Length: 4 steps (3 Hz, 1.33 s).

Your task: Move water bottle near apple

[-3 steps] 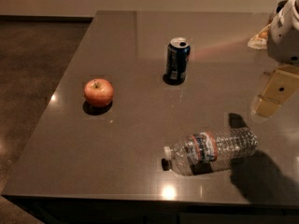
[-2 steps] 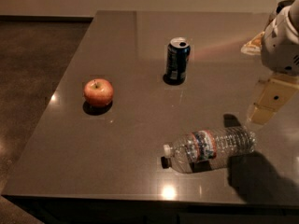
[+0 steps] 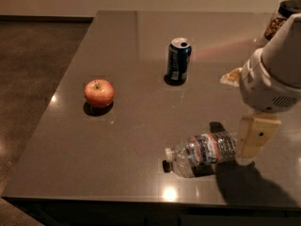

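The water bottle (image 3: 203, 152) lies on its side near the table's front edge, white cap pointing left, label band in the middle. The red-orange apple (image 3: 99, 93) sits upright on the left part of the table, well apart from the bottle. My gripper (image 3: 249, 147) hangs down from the white arm at the right, right over the bottle's base end. One cream finger (image 3: 255, 135) shows in front of the bottle's base; the other finger shows at the gripper's upper left.
A dark blue soda can (image 3: 178, 61) stands upright at the table's middle back. A jar (image 3: 282, 18) with a dark lid stands at the far right back. The grey table (image 3: 117, 164) ends close in front of the bottle; floor lies to the left.
My gripper has moved down and to the left, from above the bottle's right end to right at its base. The bottle, apple and can have not moved.
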Motion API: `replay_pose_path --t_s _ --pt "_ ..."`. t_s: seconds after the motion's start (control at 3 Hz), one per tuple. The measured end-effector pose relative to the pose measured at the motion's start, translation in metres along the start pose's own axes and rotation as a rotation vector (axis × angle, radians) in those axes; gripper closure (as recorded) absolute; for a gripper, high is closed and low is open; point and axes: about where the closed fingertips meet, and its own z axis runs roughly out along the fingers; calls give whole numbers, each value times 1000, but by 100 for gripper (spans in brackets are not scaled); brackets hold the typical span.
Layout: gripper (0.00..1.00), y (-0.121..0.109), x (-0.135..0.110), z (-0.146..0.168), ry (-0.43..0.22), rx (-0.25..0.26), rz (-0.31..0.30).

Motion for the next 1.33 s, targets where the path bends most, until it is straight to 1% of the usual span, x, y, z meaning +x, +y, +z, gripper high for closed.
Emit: replay_pose_path --t_s 0.33,0.67,1.0,1.33 --pt "0 25 -3 35 35 -76 -84" --pt "0 35 -5 51 51 -109 -128" --pt "25 39 -7 62 84 -136 -145" --pt "47 36 -8 61 93 -146 -123"
